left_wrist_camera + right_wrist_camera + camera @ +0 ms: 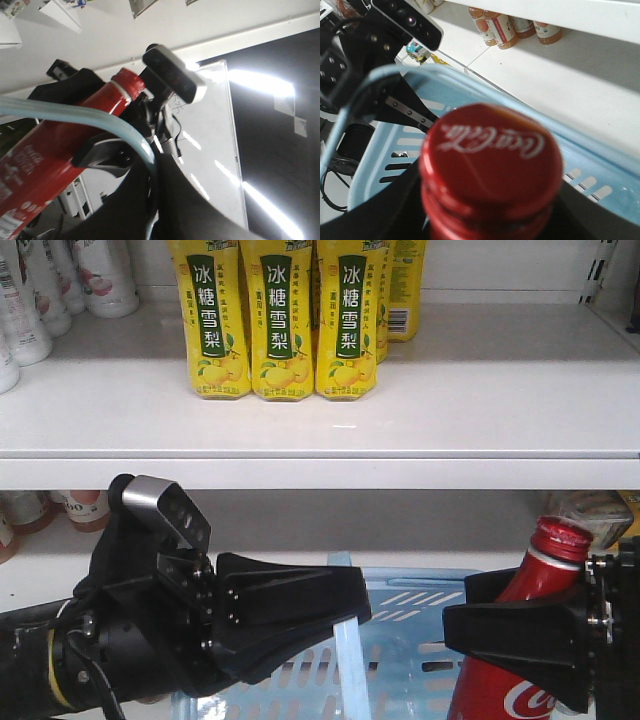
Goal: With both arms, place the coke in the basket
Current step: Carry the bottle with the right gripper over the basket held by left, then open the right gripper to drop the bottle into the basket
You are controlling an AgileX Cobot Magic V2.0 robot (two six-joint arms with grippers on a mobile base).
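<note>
A: Coke: red cap up, leaning a little, at the right edge of the front view. Right end effector is clamped on it below the neck.

B: In the basket?

A: Not released. The right wrist view puts the cap over the basket's open top, near one long rim. Base is hidden, so depth unknown.

B: Left side?

A: Left end effector has its jaws together on the handle. Basket sits in front of the lower shelf. Cannot tell if it rests on anything.

B: Risks?

A: My judgement: gripped by the handle alone, the basket may swing if the bottle nudges it. The bottle could clip the rim or handle going down. Let go high and tilted, it likely topples. The two end effectors are near each other, so a sideways move could knock them.

B: Surroundings?

A: Yellow drink bottles stand toward the front of the upper shelf, white bottles at its left end. Small bottles stand on the lower shelf. None hang over the basket. Only the handle stands between the arms.
</note>
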